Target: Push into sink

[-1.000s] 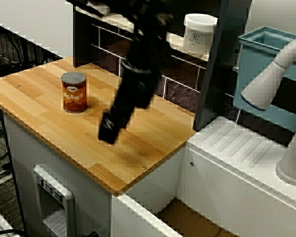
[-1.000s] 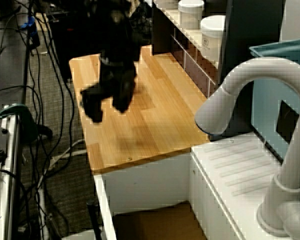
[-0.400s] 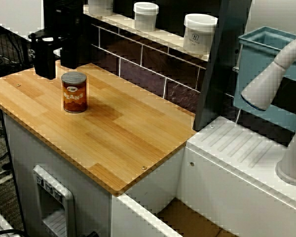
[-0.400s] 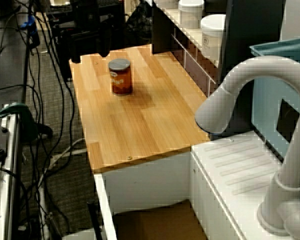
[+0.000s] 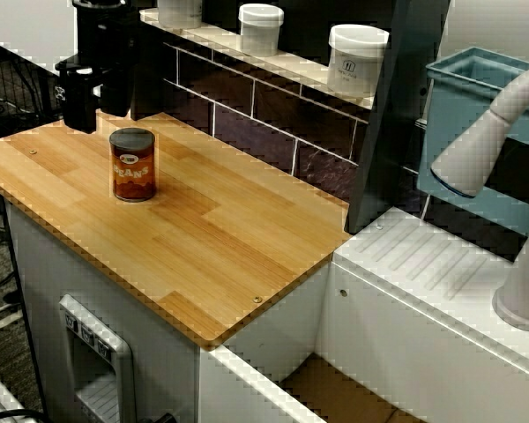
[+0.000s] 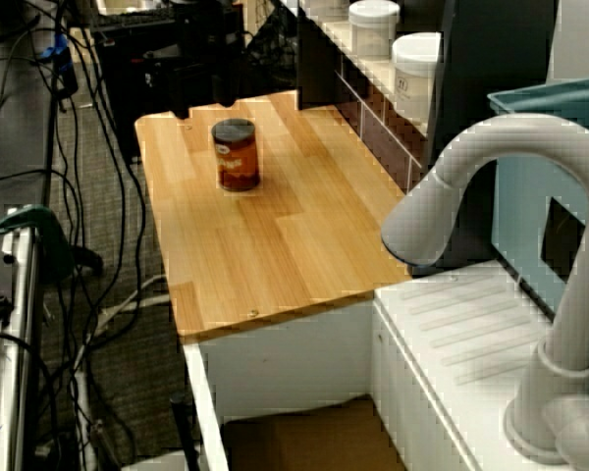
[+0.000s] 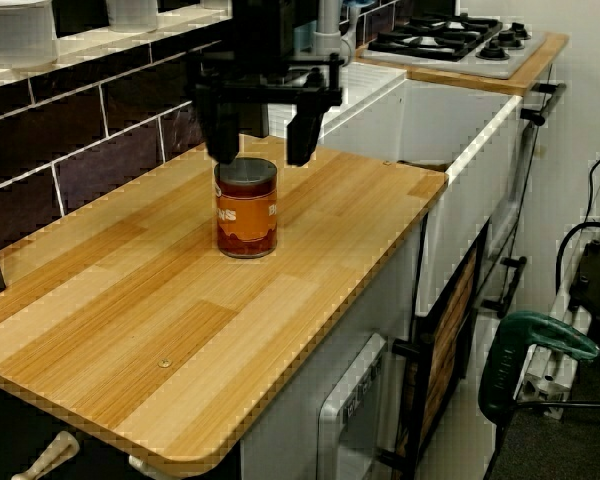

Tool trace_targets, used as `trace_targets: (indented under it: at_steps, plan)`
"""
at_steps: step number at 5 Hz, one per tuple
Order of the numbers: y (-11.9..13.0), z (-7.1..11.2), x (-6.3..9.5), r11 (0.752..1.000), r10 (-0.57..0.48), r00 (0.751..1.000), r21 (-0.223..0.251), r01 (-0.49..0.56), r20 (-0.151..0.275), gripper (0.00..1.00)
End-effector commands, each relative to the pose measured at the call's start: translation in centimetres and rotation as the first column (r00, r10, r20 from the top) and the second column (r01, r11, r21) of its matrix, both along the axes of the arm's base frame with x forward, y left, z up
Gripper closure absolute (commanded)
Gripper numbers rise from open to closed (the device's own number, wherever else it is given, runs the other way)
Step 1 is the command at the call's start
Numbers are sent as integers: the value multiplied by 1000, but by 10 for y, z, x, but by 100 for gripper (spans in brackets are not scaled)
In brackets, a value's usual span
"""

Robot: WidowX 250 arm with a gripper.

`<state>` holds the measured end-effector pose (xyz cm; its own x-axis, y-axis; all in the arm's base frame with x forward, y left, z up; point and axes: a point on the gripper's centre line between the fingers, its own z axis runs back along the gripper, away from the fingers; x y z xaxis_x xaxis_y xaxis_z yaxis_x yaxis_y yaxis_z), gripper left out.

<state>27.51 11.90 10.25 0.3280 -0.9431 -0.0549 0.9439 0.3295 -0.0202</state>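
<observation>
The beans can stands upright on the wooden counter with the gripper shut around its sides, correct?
Not quite. The beans can does stand upright on the wooden counter, but the gripper is not shut around it: its fingers are spread open, beyond and slightly above the can, touching nothing. The view from the counter's far end shows this most plainly.

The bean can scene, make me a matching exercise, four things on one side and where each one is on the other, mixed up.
Things:
1. bean can
2. gripper
3. white jars
4. sink

Places:
A. on the shelf above the dark tiles
B. below the counter's end, beside the drainboard
C. upright on the wooden counter
D. in the air just behind the can

Pairs: 1-C, 2-D, 3-A, 4-B
</observation>
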Motion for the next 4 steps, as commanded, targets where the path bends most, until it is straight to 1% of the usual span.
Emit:
trace_targets:
  at_steps: [1,2,3,4]
  plan:
    - [53,1,35,999,9,999,31,-11,46,0]
    - [63,-8,33,999,-8,1000,39,8,16,0]
    - [58,-12,25,999,-34,999,38,34,8,0]
    - [52,-24,23,999,-36,999,30,37,-7,0]
